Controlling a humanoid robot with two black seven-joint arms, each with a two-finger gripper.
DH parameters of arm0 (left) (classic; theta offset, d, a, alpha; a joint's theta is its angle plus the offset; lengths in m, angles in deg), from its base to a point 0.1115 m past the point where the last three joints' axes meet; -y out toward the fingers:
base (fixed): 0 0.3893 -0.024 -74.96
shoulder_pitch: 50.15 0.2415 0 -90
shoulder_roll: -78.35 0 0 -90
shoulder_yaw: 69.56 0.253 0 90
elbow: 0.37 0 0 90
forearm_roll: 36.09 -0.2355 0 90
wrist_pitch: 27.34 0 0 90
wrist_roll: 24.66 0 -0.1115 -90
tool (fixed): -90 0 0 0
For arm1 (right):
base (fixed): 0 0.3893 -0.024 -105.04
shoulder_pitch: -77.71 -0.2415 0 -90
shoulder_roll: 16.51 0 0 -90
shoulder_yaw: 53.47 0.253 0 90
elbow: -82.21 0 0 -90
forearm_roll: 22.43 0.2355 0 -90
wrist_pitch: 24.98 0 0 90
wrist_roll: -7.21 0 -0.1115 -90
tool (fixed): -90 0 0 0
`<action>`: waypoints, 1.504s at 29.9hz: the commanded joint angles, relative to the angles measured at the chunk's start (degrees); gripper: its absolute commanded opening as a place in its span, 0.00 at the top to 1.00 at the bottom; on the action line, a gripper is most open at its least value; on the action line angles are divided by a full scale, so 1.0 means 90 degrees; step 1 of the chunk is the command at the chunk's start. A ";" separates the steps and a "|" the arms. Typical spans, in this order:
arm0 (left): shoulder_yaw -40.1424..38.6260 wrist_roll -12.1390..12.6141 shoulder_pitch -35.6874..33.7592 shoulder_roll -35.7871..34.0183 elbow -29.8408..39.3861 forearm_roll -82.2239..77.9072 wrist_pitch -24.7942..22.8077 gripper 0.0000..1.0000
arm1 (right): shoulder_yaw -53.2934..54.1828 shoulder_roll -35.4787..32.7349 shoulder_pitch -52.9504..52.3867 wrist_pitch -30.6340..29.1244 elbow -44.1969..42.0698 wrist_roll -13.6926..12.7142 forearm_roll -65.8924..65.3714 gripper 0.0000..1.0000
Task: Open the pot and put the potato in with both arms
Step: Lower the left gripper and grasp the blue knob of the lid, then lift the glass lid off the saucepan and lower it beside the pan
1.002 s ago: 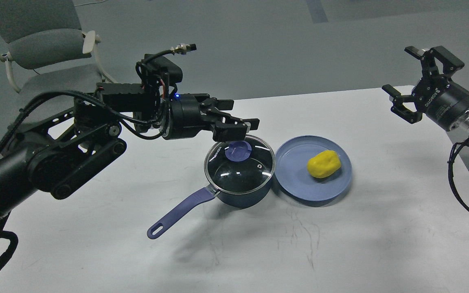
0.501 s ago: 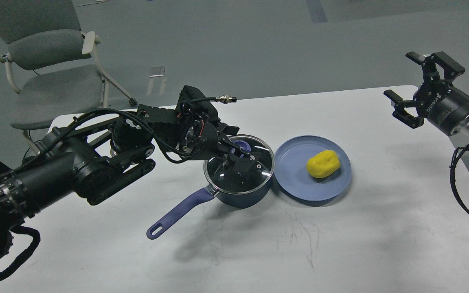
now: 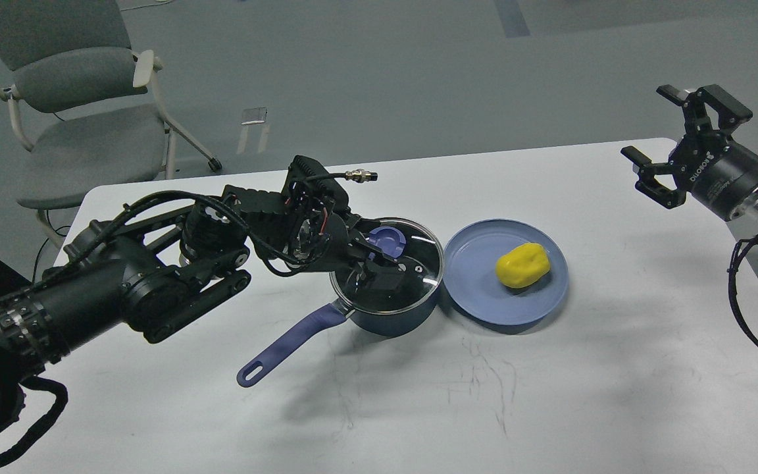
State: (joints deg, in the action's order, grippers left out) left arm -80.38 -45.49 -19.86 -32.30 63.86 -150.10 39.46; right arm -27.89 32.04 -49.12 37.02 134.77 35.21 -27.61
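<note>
Left claw sits low over the saucepan's glass lid beside its knob, grip unclear; right claw waits spread, far right.

Lidded dark blue pot stands upright; yellow potato lies just right.

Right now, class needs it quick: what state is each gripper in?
Left gripper: over the round glass lid at its blue knob; open or shut cannot be told.
Right gripper: open, holding nothing.
</note>
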 commanded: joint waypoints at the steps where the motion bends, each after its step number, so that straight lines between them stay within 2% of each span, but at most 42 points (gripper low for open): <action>1: 0.0001 0.0000 0.0023 -0.0019 0.0002 0.0002 -0.0010 0.17 | 0.0000 0.0006 0.0000 0.0000 0.0000 0.0000 0.0000 0.00; 5: -0.0009 0.0000 0.0023 -0.0039 0.0002 0.0012 -0.0001 0.40 | 0.0000 0.0006 0.0000 0.0000 0.0000 0.0000 0.0000 0.00; 6: -0.0009 0.0000 0.0013 -0.0039 0.0002 0.0012 0.0000 0.52 | 0.0000 0.0006 0.0000 0.0000 0.0000 0.0000 0.0000 0.00; 12: -0.0018 0.0010 -0.0036 -0.0088 0.0021 0.0022 0.0009 0.69 | 0.0000 0.0016 0.0000 0.0000 0.0000 0.0000 0.0000 0.00; 19: -0.0048 0.0000 -0.0201 -0.0517 0.0372 0.0070 0.0009 0.70 | -0.0009 0.0016 0.0000 0.0000 0.0010 0.0000 0.0000 0.00; 24: -0.0048 -0.0068 -0.0378 -0.1550 0.0656 0.0236 0.0136 0.70 | -0.0019 0.0026 -0.0010 0.0000 0.0000 0.0000 0.0000 0.00; 25: -0.0048 -0.0068 -0.0378 -0.1553 0.0656 0.0237 0.0136 0.70 | -0.0019 0.0026 -0.0010 0.0000 0.0000 0.0000 0.0000 0.00; 29: 0.0001 -0.0293 -0.0232 -0.2371 0.0646 0.0334 0.0526 0.69 | -0.0029 0.0026 -0.0020 0.0000 0.0010 0.0000 0.0000 0.00; 32: -0.0009 -0.0303 0.0108 -0.2723 0.0598 0.0334 0.0760 0.69 | -0.0039 0.0036 -0.0020 0.0000 0.0010 0.0000 0.0000 0.00; 37: 0.0001 -0.0293 0.0724 -0.2871 0.0413 0.0432 0.1219 0.68 | -0.0048 0.0026 -0.0010 0.0000 0.0010 0.0000 0.0000 0.00; 45: -0.0018 -0.0312 0.1126 -0.2725 -0.0369 0.0549 0.1542 0.67 | -0.0048 -0.0033 -0.0010 0.0000 0.0020 0.0000 0.0000 0.00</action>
State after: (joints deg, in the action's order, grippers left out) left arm -80.45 -48.15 -10.82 -57.11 62.78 -145.84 52.66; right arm -28.33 31.90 -49.21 37.02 134.95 35.21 -27.61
